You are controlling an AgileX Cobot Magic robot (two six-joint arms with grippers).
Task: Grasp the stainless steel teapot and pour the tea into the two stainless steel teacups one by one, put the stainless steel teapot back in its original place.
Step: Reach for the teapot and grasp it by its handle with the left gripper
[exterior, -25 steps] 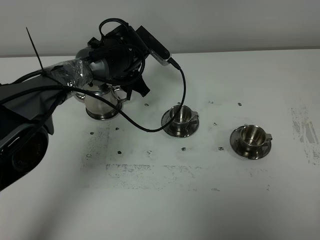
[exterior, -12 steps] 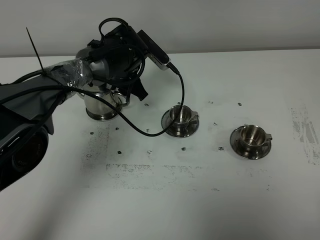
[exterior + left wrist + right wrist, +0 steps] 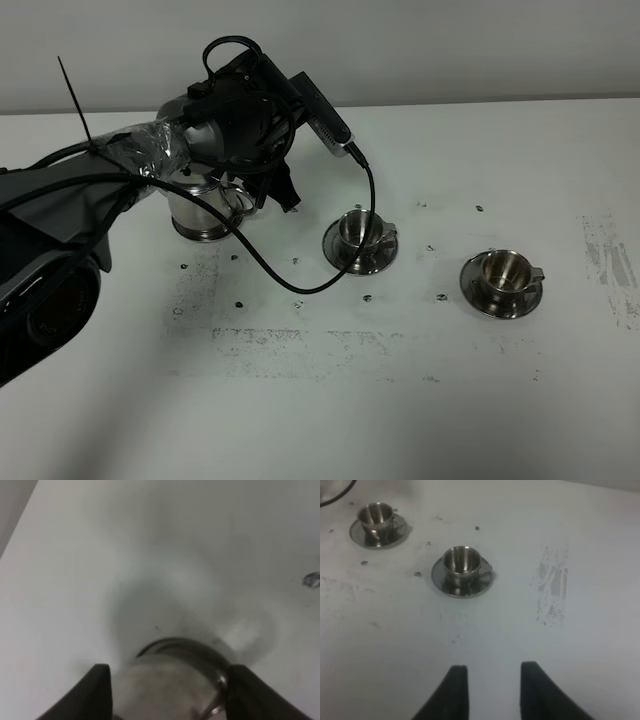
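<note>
- White scuffed table (image 3: 400, 400): stainless steel teapot (image 3: 200, 208) far left, one teacup (image 3: 360, 229) centre, second teacup (image 3: 503, 270) right.
- Left gripper (image 3: 169, 670) fingers spread, flanking teapot.
- Right gripper (image 3: 492, 672) fingers apart, empty.

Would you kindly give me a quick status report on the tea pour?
Left gripper open, jaws astride teapot. Right gripper open over table. Cable sags beside cup nearest teapot.

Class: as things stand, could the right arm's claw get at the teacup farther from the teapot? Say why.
Probably yes. The right claw is open, and only bare table lies between it and that teacup. The left arm is over by the teapot, well aside.
</note>
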